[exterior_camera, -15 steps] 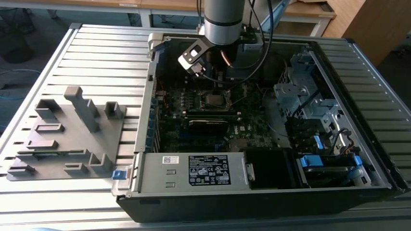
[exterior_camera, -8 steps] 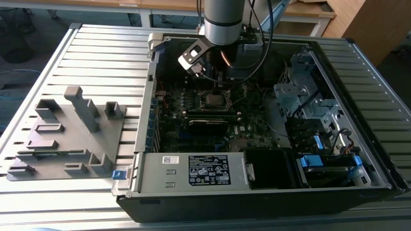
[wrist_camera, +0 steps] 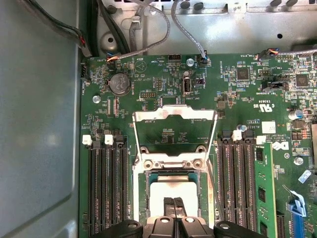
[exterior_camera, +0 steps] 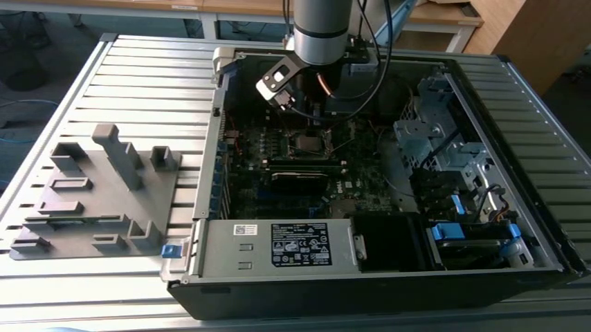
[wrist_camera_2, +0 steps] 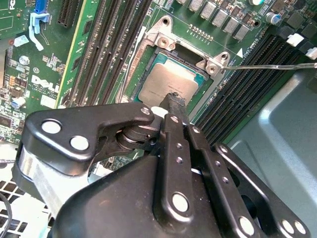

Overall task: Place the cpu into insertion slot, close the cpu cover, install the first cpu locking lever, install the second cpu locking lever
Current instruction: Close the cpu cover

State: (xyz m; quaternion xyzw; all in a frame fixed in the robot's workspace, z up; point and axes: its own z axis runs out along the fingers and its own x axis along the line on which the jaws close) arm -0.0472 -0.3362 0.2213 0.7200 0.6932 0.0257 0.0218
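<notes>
While the arm (exterior_camera: 323, 28) reaches down from the top centre of the exterior view into the open computer case (exterior_camera: 517, 270), the work sits at the insertion slot (exterior_camera: 309, 142), just above the frame's middle on the green board (exterior_camera: 369, 190).

Step 1, cpu placement: looks done. In both wrist views the cpu (wrist_camera_2: 166, 82) (wrist_camera: 163, 193) lies flat inside the slot's silver rim (wrist_camera_2: 163, 37), silver top up, square to the rim as far as I can judge.

Gripper (wrist_camera_2: 173, 101) (wrist_camera: 173, 206): fingers pinched together with nothing between them, tips right over the cpu's near edge. Touching or just clear of the chip: cannot tell.

Step 2, cpu cover: not done. In the first wrist view the cover (wrist_camera: 148, 116) is flipped back off the slot on its hinge, and the board shows through its square cut-out.

Steps 3 and 4, levers: not done. In the second wrist view one thin wire lever (wrist_camera_2: 270, 65) sticks out sideways from the slot's corner across the memory slots (wrist_camera_2: 247, 94), unlatched. The other lever I cannot pick out with confidence.

Estimate: one step of four complete; cover and both levers left.
</notes>
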